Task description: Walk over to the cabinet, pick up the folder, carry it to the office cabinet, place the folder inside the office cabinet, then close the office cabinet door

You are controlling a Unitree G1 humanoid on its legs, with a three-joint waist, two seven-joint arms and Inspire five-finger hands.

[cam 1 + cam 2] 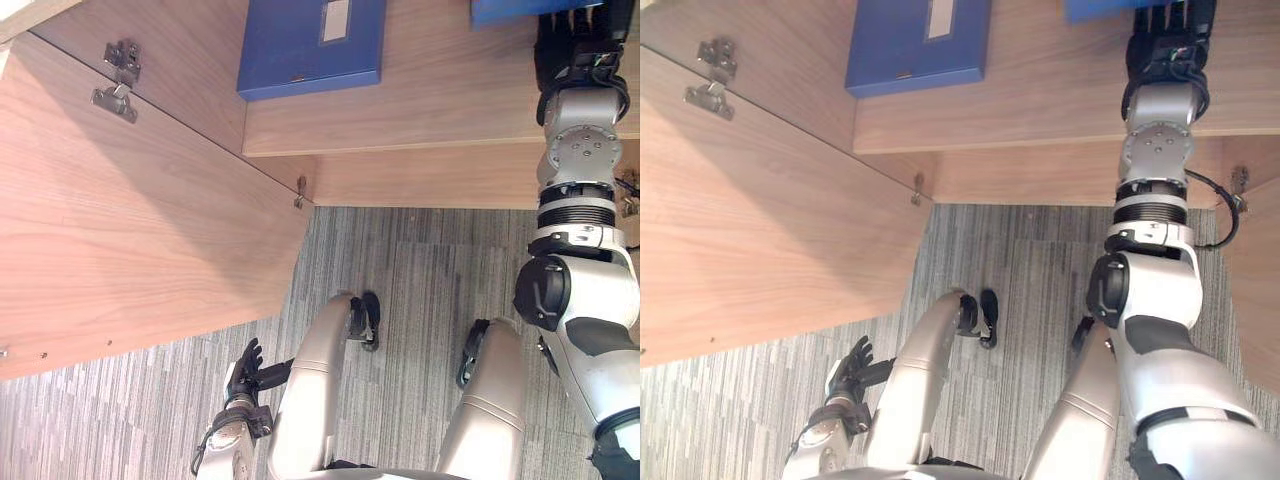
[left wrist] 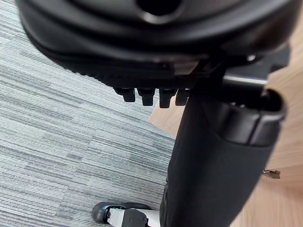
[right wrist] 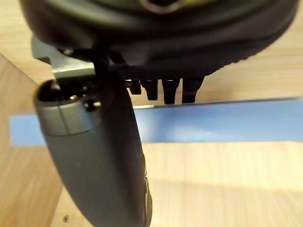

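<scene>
Cabinet door [image 1: 150, 230] stands swung open on the left, its hinges [image 1: 118, 75] exposed near the top of the inner face. We see two blue folders lying flat on the wooden shelf [image 1: 440, 110] inside. The folder [image 3: 236, 125] sits at the right end of the shelf, and the second folder [image 1: 310, 45] lies further left, well apart from it, with a pale label on its cover. Right hand [image 1: 572, 45] is stretched forward over the shelf, at the folder's near edge. In the right wrist view its fingers [image 3: 171, 90] point straight toward the blue cover with the thumb spread to one side, so the hand is wide and grips nothing. We cannot tell whether the fingertips actually touch the folder. Left hand [image 1: 246, 368] hangs low above the grey striped carpet [image 1: 420, 270], below the door's lower edge. Its fingers are loosely extended and it holds nothing.
</scene>
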